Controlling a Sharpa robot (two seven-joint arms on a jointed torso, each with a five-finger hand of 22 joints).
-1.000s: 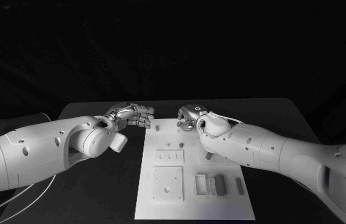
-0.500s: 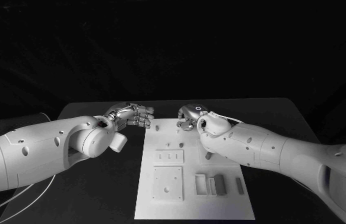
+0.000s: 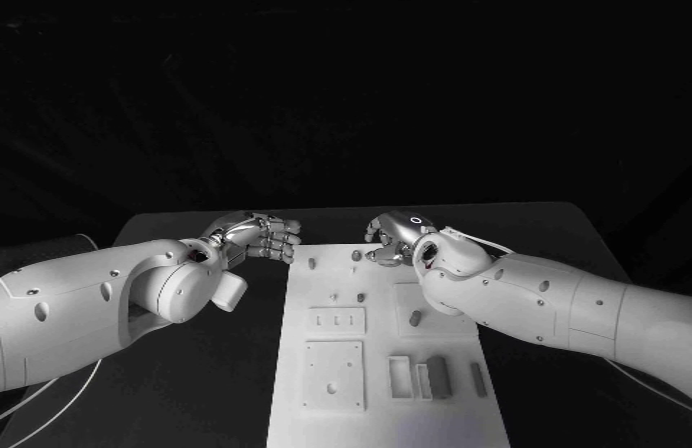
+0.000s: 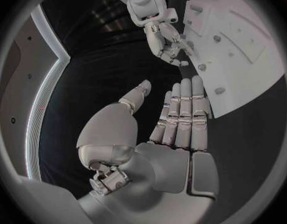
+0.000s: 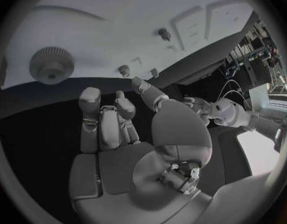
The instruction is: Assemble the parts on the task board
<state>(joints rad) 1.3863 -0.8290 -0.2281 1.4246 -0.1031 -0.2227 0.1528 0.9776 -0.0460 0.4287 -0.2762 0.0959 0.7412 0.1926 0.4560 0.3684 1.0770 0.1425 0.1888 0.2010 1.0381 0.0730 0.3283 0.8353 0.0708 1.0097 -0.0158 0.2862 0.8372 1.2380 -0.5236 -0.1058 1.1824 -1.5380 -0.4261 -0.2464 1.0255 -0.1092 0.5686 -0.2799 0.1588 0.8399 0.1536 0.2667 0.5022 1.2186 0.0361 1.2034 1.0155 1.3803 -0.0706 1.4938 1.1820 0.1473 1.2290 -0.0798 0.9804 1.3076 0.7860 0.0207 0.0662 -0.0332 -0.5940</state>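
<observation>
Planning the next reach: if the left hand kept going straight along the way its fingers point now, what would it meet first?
Probably the white task board: the left hand points its open fingers at the board's near edge, with dark table between. The right hand lies further along, off to one side. Depth is uncertain.

One task board (image 3: 382,408) is lying on one table (image 3: 562,230); two hands are hovering, left hand (image 3: 257,236) and right hand (image 3: 392,238); several gears are sitting on the board.

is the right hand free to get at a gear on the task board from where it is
Probably yes. The right hand holds nothing, and a gear lies on the task board just beyond its fingertips with nothing between them.
</observation>
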